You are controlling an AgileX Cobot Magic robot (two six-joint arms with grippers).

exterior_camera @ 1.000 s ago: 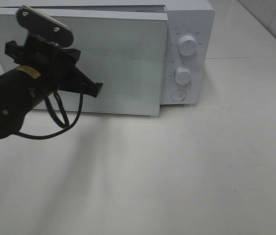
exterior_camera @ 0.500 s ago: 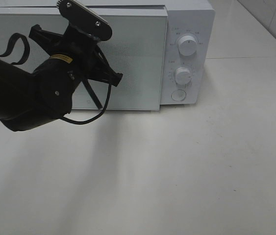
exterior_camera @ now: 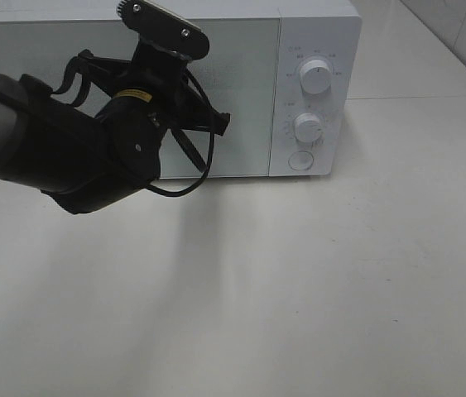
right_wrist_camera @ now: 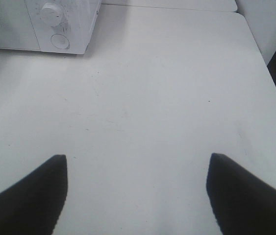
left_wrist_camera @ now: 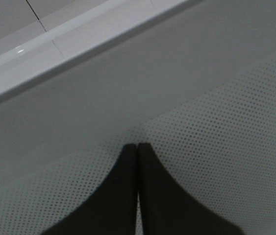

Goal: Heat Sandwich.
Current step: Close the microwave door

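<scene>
The sandwich is out of view in every frame. A white microwave (exterior_camera: pixel 324 33) stands at the back of the table with its door (exterior_camera: pixel 245 91) flush against the body. My left gripper (exterior_camera: pixel 220 124) is shut with nothing in it, and its tips press against the door. The left wrist view shows the two closed fingertips (left_wrist_camera: pixel 138 147) touching the dotted door window (left_wrist_camera: pixel 226 127). My right gripper (right_wrist_camera: pixel 138 159) hovers open over the bare white table (right_wrist_camera: pixel 142 98), holding nothing. It does not appear in the exterior high view.
The microwave's right panel carries two knobs (exterior_camera: pixel 316 76) (exterior_camera: pixel 308 127) and a round button (exterior_camera: pixel 301 160). The microwave's corner (right_wrist_camera: pixel 74 29) shows far off in the right wrist view. The table edge (right_wrist_camera: pixel 267 63) runs along that view's right side.
My left arm has swept right and toward the microwave, pushing the door from ajar to flush. The right gripper has stayed open.
</scene>
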